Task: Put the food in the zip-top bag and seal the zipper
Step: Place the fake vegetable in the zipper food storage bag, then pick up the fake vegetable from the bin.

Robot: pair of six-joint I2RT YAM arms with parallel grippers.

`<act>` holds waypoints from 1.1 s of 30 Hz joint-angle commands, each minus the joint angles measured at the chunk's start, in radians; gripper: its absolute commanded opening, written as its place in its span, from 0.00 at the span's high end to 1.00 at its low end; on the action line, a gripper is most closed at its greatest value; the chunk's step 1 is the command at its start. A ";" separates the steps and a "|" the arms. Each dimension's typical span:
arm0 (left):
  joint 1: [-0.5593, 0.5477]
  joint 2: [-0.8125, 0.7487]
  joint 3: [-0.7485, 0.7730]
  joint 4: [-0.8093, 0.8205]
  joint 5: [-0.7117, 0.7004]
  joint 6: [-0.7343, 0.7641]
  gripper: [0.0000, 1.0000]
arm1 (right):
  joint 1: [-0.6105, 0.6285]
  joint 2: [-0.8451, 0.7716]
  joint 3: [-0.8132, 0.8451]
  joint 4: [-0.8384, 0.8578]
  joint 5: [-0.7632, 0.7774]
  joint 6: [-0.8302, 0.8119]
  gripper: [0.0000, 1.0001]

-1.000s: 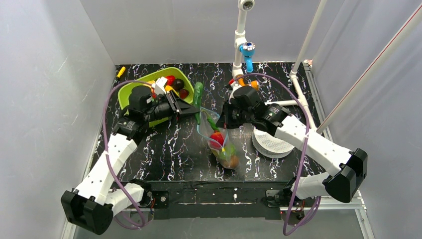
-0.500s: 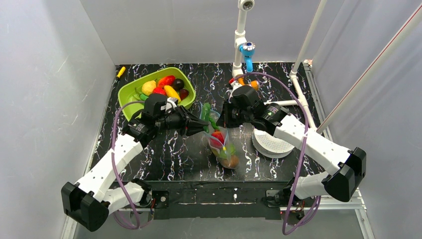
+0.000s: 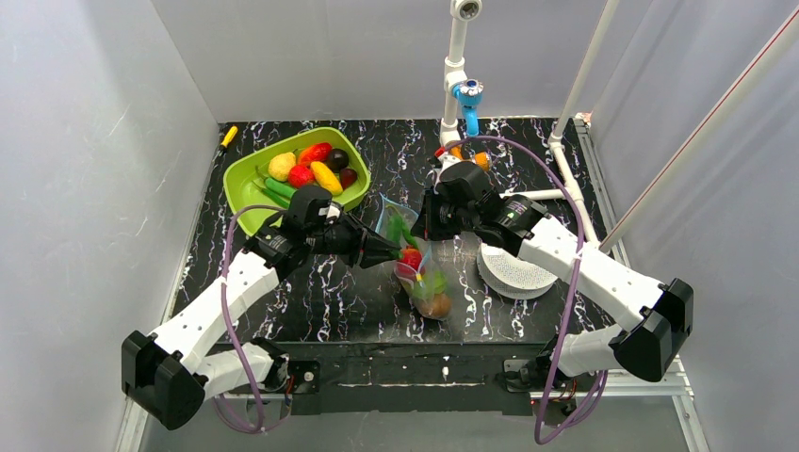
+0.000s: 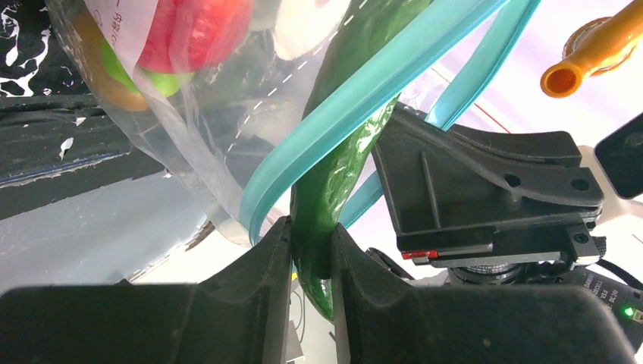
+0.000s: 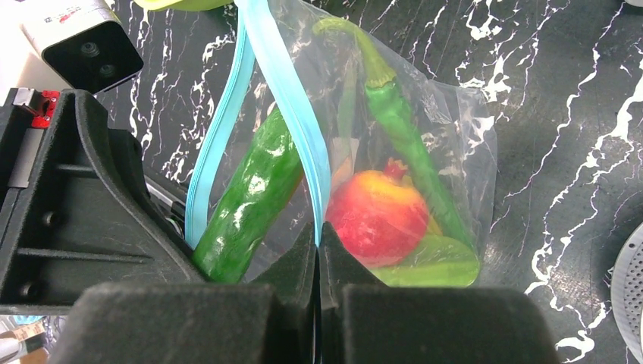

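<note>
Your left gripper (image 4: pixel 311 235) clamps the cucumber (image 4: pixel 334 174), halfway through the zipper (image 4: pixel 356 106); your right gripper (image 5: pixel 318 235) pinches the zip-top bag (image 5: pixel 462 129) by its rim. Push deeper, then release.

clear bag (image 5: pixel 462 136) open, green cucumber (image 5: pixel 254 201) halfway in

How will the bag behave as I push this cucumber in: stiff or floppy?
Probably floppy: the creased bag is held by the right end effector pinching its zipper strip, so it may sag or shift rather than resist. The glossy cucumber in the left end effector looks slick and might slip.
</note>
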 commanded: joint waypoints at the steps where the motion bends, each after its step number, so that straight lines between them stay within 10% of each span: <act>1: -0.011 -0.009 0.034 -0.032 -0.049 -0.022 1.00 | -0.005 -0.013 0.021 0.064 -0.004 -0.008 0.99; 10: -0.011 0.011 0.022 0.045 -0.168 -0.037 0.75 | -0.003 -0.022 0.019 0.071 -0.075 -0.001 0.99; 14: -0.011 0.032 0.062 0.073 -0.141 0.096 0.18 | -0.003 -0.052 -0.007 0.077 -0.058 0.000 0.99; 19: 0.018 0.020 -0.014 0.415 0.051 0.201 0.12 | -0.003 -0.063 -0.004 0.058 -0.049 -0.013 0.99; 22: 0.056 0.021 0.127 0.257 0.066 0.469 0.09 | -0.003 -0.079 -0.014 0.054 -0.040 -0.015 0.99; 27: 0.064 -0.042 0.322 -0.165 -0.265 0.915 0.08 | -0.003 -0.088 -0.026 0.053 -0.041 -0.011 0.99; 33: 0.064 -0.147 0.269 -0.275 -0.846 1.145 0.02 | -0.003 -0.080 -0.021 0.048 -0.041 -0.011 0.99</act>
